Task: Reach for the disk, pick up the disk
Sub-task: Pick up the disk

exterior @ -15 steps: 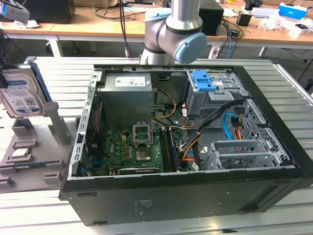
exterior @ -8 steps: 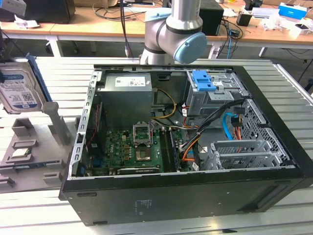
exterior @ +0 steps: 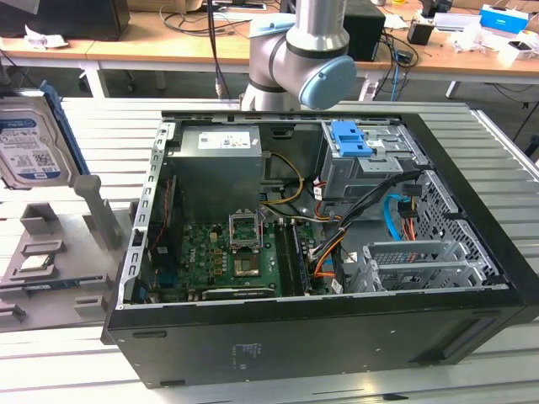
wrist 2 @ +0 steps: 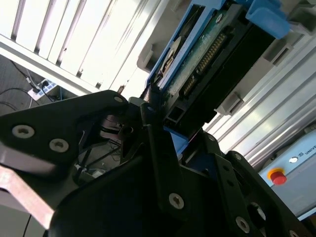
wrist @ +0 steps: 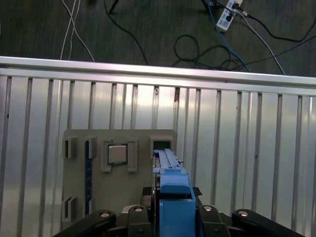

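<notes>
The disk (exterior: 29, 145), silver with a blue-and-white label and a blue rail on its edge, stands upright at the exterior view's far left, raised above the grey holder (exterior: 59, 252). In the first wrist view I see the disk (wrist: 174, 195) edge-on, its blue rail running between the black fingers (wrist: 136, 213) of my gripper (wrist: 173, 210). In the second wrist view the disk (wrist 2: 207, 54) shows its green circuit board and connector, with my gripper (wrist 2: 165, 123) shut on its lower end.
An open computer case (exterior: 472, 278) takes up the middle of the slatted metal table, with a blue clip (exterior: 349, 139) on its drive cage. The grey holder (wrist: 143, 140) carries a square chip (wrist: 117, 154). Cables lie on the floor beyond the table edge (wrist: 158, 66).
</notes>
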Robot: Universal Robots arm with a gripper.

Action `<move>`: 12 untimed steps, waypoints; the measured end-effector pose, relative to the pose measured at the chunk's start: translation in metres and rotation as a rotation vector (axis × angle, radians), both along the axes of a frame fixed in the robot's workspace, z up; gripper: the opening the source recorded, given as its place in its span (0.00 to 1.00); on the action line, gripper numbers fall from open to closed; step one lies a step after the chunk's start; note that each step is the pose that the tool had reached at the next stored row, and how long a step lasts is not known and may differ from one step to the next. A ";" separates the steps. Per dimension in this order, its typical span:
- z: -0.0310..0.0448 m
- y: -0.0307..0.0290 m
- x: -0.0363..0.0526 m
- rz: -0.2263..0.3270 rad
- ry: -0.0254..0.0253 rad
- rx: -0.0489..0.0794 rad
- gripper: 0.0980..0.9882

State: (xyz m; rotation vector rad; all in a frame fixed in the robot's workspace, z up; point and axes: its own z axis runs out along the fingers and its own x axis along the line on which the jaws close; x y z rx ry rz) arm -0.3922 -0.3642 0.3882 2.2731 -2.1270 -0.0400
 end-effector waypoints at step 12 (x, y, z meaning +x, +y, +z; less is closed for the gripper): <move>0.0194 0.0000 0.0003 0.000 -0.0001 0.000 0.30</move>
